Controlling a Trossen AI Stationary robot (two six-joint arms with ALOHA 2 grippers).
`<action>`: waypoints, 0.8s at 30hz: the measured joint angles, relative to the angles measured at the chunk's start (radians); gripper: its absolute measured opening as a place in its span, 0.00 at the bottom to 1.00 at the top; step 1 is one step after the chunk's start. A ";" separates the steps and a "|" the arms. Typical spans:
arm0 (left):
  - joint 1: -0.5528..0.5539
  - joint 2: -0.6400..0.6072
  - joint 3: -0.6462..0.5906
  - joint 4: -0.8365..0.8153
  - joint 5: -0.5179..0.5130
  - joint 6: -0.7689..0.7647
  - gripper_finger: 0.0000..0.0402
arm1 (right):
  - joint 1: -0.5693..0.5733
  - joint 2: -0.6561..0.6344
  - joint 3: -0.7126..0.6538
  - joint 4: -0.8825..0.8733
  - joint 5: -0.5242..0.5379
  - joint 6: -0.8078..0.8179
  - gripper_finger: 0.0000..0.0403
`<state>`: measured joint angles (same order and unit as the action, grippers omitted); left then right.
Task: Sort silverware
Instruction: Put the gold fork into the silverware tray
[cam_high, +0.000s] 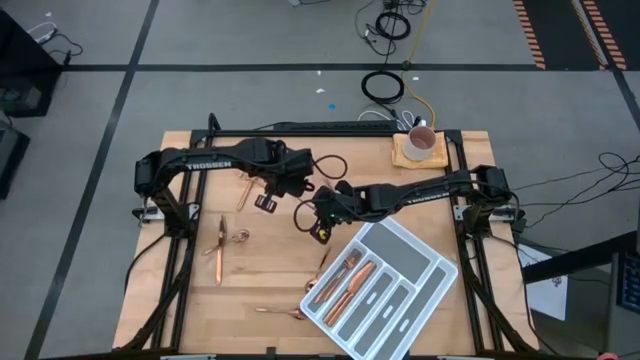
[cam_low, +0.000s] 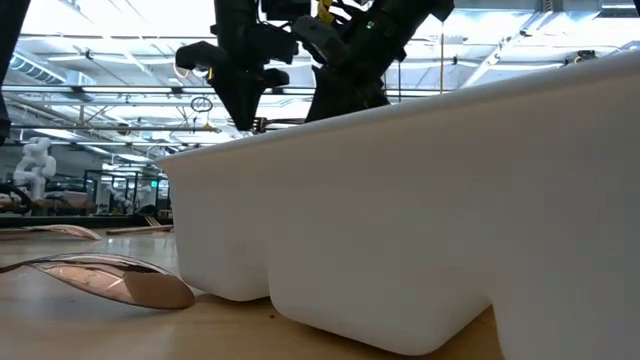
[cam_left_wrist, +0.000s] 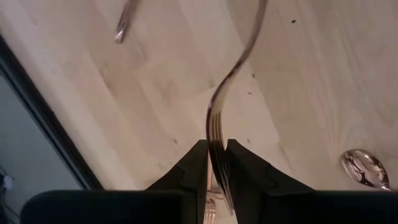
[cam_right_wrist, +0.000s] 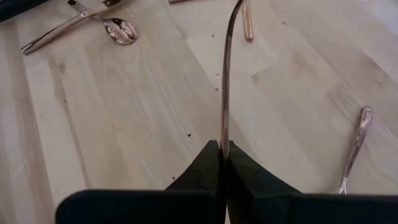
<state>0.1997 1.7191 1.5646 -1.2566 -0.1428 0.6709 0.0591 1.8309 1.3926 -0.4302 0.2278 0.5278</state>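
Observation:
My left gripper (cam_high: 268, 202) hovers above the table's middle, shut on a copper fork (cam_left_wrist: 239, 59). Just to its right, my right gripper (cam_high: 320, 232) is shut on a slim copper piece (cam_right_wrist: 226, 74) seen edge-on; what kind it is I cannot tell. The white divided tray (cam_high: 440, 262) lies slantwise at the near right, with several copper pieces (cam_high: 345, 285) in its left compartments. Loose silverware lies flat on the wood: a piece (cam_high: 218, 250), a spoon (cam_high: 240, 237), another piece (cam_high: 243, 190) and a spoon (cam_high: 280, 311) by the near edge. My left gripper pinches the fork's tine end (cam_left_wrist: 214, 140) between its two fingers, from above, pointing steeply down. The curved handle runs out beyond the fingertips, clear of the table. My right gripper pinches one end of the slim piece (cam_right_wrist: 224, 138) between its two fingers, slanting down. The piece sticks out past the fingertips, clear of the wood.
A white mug (cam_high: 420, 143) stands on a yellowish pad at the far right corner. The tray's tall wall (cam_low: 420, 220) fills the low view, with a spoon (cam_low: 120, 280) beside it. A fork (cam_right_wrist: 354, 149) and a spoon (cam_right_wrist: 118, 30) lie below the right gripper.

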 joint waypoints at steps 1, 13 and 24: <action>-0.002 0.000 0.000 -0.002 0.003 0.006 0.15 | 0.000 0.000 0.000 -0.002 0.000 0.000 0.00; -0.002 0.000 0.000 0.063 -0.192 0.019 0.15 | 0.052 0.001 -0.258 0.326 -0.008 0.214 0.00; 0.059 -0.117 0.000 0.348 -0.174 -0.123 0.15 | 0.160 0.000 -0.361 0.628 0.236 0.438 0.00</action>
<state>0.2588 1.6022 1.5650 -0.9083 -0.3165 0.5478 0.2193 1.8313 1.0313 0.1976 0.4641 0.9657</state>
